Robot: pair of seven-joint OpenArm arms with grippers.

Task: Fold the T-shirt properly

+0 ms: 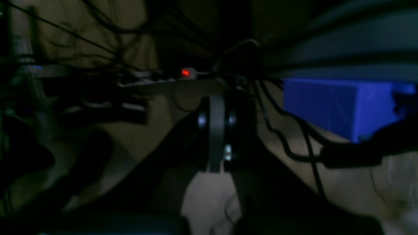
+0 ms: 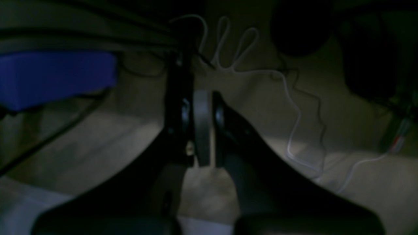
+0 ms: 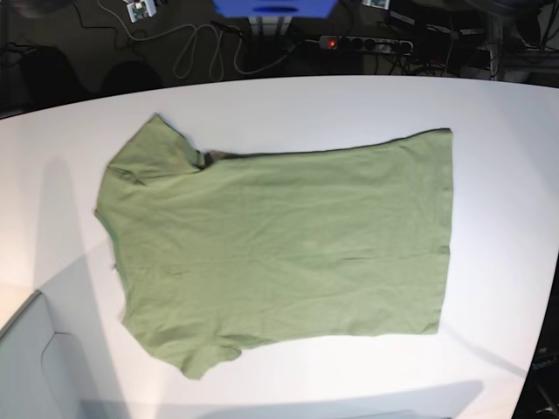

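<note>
The olive-green T-shirt (image 3: 279, 244) lies spread flat on the white table (image 3: 507, 131) in the base view. Its neck and both short sleeves are to the left and its straight hem is to the right. Only the tips of both grippers show in the base view, at its top edge. In the left wrist view my left gripper (image 1: 216, 107) is shut, pads together, with nothing between them, and it faces a dark floor area. In the right wrist view my right gripper (image 2: 201, 98) is likewise shut and empty. The T-shirt appears in neither wrist view.
Beyond the table's far edge stand a blue box (image 3: 275, 7), a power strip (image 3: 362, 42) with a red light, and loose cables (image 3: 201, 48). The wrist views show the same blue box (image 1: 336, 104) (image 2: 55, 76) and a white cable (image 2: 294, 124). A grey panel (image 3: 26, 367) sits at the near left corner.
</note>
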